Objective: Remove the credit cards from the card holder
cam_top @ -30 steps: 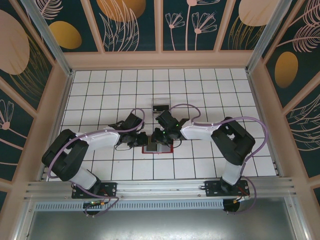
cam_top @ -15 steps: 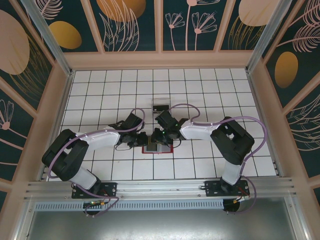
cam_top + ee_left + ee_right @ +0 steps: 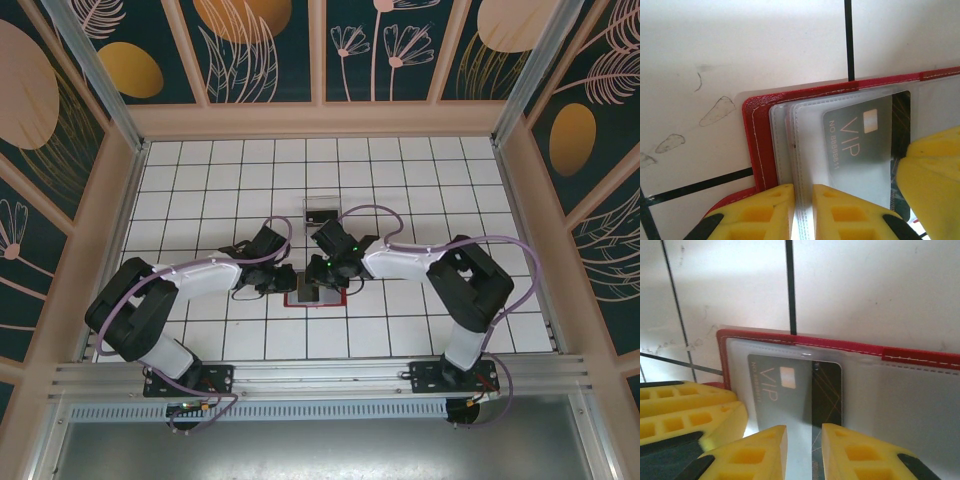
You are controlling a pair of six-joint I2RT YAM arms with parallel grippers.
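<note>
The card holder (image 3: 315, 299), a red wallet, lies open on the white tiles between both arms. Its red border (image 3: 752, 135) frames clear grey pockets. A dark grey card marked VIP (image 3: 860, 145) sits in one pocket, and its darker end (image 3: 827, 390) pokes out of the pocket mouth. My left gripper (image 3: 803, 200) is slightly open over the raised edges of the pocket sleeves at the wallet's left side (image 3: 290, 279). My right gripper (image 3: 804, 440) stands slightly open over the card, one fingertip on either side of the pocket mouth (image 3: 322, 278).
A small clear plastic box (image 3: 321, 212) stands about one tile behind the wallet. Wooden walls (image 3: 520, 180) ring the tiled floor. The two grippers are close: the right one's yellow finger (image 3: 935, 170) shows in the left wrist view, and the left one's finger (image 3: 690, 410) in the right wrist view.
The right arm has shifted a little and its cable has swung up and to the right. The left arm and the wallet have stayed in place.
</note>
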